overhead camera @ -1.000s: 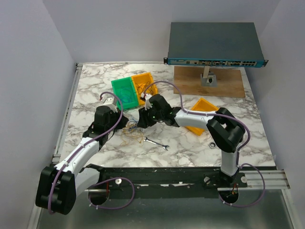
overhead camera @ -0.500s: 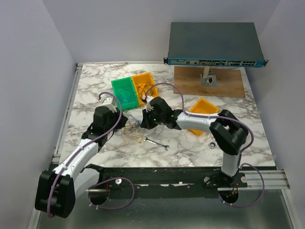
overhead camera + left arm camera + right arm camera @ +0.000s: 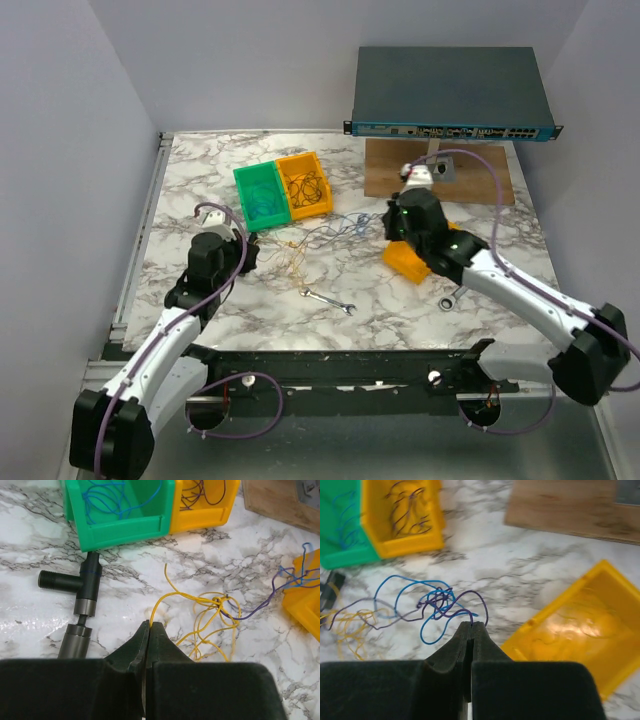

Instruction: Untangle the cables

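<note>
Cables [image 3: 305, 240] stretch between both pincers. Left gripper [image 3: 149, 626] is pinched tight on yellow cable [image 3: 216, 600], knot ahead-right of its tips. Right gripper [image 3: 471, 625] is clamped on purple cable [image 3: 455, 611], blue loops [image 3: 431, 600] just ahead. I judge we're at the pull-apart step. Next calls for a slow outward draw with firm grips.

The white marble-pattern table [image 3: 190, 185] carries a green bin [image 3: 258, 195] and a yellow bin [image 3: 303, 183], touching side by side at far centre. A wooden board [image 3: 475, 185] lies at far right. A second yellow bin [image 3: 580, 625] sits right of centre, angled to the table edges. Thin cables [image 3: 300, 248] in yellow, blue and purple spread between the bins. A black T-shaped fitting [image 3: 80, 582] lies just beside the green bin. A wrench [image 3: 328, 300] lies nearer the front, with a small ring [image 3: 447, 302] well to its right.
</note>
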`<act>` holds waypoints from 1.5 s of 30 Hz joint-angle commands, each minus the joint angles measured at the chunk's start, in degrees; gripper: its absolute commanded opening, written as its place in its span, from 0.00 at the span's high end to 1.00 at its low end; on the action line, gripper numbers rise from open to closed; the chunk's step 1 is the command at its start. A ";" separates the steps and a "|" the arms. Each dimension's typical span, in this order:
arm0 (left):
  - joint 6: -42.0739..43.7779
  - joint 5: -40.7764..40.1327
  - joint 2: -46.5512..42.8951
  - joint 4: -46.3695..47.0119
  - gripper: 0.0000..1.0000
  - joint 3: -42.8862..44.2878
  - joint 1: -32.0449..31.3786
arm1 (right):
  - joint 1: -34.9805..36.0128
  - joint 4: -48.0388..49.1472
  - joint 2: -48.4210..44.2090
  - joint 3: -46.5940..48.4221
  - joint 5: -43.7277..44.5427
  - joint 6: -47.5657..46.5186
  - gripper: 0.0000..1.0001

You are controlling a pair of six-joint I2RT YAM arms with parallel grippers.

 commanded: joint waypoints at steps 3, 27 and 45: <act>-0.87 -7.59 -8.63 -0.22 1.00 -3.37 -0.10 | -4.27 -4.63 -13.69 -6.58 6.15 1.74 0.99; -1.12 -14.53 -28.64 0.61 1.00 -9.92 -0.09 | -4.27 -7.84 -24.28 -2.14 -14.46 -2.32 0.99; -6.25 16.05 -20.39 -3.47 1.00 8.75 -1.40 | -4.09 -2.86 -21.11 -8.01 -47.95 0.50 0.42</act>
